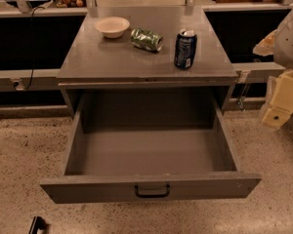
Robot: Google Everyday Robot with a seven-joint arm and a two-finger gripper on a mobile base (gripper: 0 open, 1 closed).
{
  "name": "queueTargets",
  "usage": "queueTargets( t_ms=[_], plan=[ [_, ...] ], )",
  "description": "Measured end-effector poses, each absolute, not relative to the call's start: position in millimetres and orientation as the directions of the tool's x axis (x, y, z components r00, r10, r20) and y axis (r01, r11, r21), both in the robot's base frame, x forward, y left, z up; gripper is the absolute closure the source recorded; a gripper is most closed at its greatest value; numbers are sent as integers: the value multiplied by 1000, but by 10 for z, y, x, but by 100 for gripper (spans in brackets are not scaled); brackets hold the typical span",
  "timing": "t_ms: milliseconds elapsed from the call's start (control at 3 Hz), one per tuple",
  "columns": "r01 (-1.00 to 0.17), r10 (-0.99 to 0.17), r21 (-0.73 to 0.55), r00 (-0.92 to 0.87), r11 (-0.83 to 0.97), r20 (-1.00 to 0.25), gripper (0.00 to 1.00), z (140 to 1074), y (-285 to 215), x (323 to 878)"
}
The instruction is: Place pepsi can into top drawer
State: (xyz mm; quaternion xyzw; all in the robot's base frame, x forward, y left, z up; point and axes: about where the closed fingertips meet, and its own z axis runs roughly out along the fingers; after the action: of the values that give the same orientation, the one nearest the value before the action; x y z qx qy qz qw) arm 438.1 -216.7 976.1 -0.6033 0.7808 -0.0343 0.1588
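The pepsi can (185, 48) stands upright on the cabinet top (112, 60), at 12 o'clock from the open top drawer (151, 185); the gripper (281, 104), fully open, hangs at 3 o'clock, apart from the can.

top drawer (88, 191): matt grey metal | pepsi can (185, 48): glossy metal | floor (19, 150): speckled stone | gripper (279, 106), right edge: cream plastic

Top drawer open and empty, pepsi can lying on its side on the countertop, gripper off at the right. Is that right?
Not quite: the camera view shows the pepsi can standing upright on the countertop; only the green can beside it lies on its side. The top drawer is open and empty, and the gripper is off at the right, clear of both cans.
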Motion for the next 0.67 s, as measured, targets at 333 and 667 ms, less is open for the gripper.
queueTargets(
  t_ms=[333,667],
  plan=[
    [-931,-953,-245,-221,270,-207,0,9761,-2167,4382],
    [-920,-941,-298,-165,255,-294,0,9817,-2120,4756]
  ],
)
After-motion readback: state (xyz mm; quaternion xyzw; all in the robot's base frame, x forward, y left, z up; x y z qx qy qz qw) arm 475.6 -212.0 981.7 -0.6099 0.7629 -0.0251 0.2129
